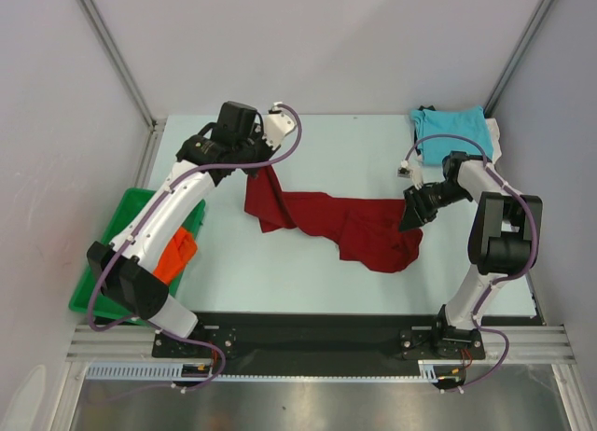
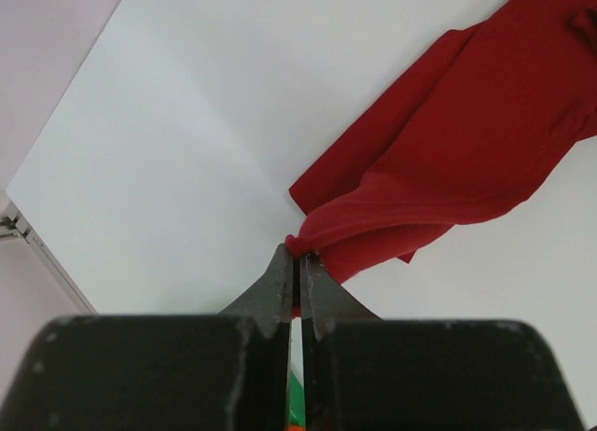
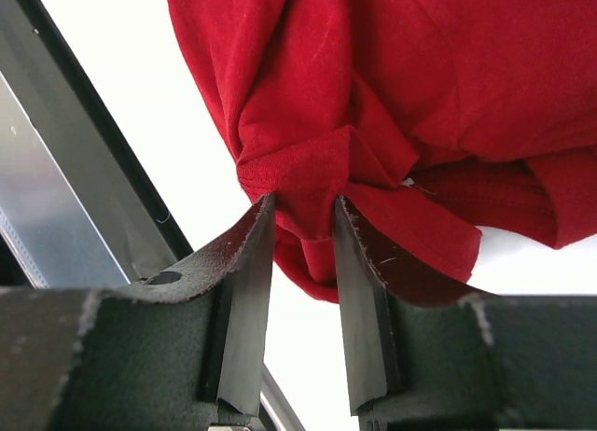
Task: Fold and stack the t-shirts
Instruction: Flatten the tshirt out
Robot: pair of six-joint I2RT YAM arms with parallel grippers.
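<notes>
The dark red t-shirt hangs from the raised left gripper and lies slack across the middle of the table. My left gripper is shut on its left end, which shows in the left wrist view with the jaws pinched on the cloth. My right gripper is closing on a bunched fold at its right end, seen in the right wrist view between the fingers. The turquoise t-shirt lies folded at the back right corner. The orange t-shirt lies in the green tray, partly hidden by the left arm.
The green plastic tray sits at the table's left edge. White cloth peeks out under the turquoise shirt. Enclosure walls and metal posts surround the table; a black rail runs along the near edge.
</notes>
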